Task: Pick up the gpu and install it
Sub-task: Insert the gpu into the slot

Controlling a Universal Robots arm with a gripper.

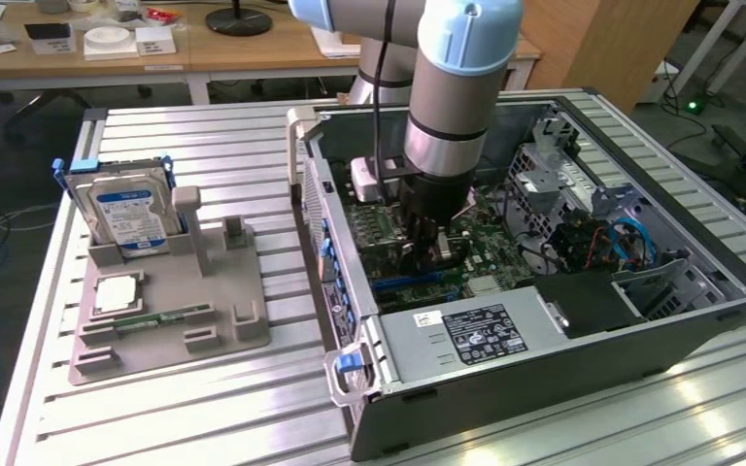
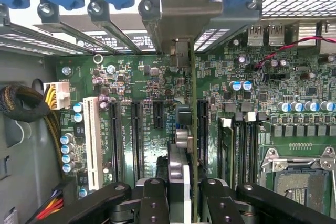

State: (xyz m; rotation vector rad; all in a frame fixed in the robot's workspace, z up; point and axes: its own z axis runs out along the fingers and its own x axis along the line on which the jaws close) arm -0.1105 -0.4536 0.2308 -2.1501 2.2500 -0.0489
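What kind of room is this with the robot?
Probably a lab or workshop. A robot arm reaches into an open computer case on a ridged metal table, with wooden desks behind.

The bench (image 1: 166, 408) and the open computer case (image 1: 567, 359) are seen from above and to one side in the exterior view, at some distance. The motherboard (image 2: 147, 108) is looked straight down upon at close range in the wrist view. The case interior is shared by both.

arm's (image 1: 449, 87) pointing straight down, wrist vertical, gripper (image 2: 184, 195) down low with its fingers (image 2: 152, 203) pinched in close, partly closed
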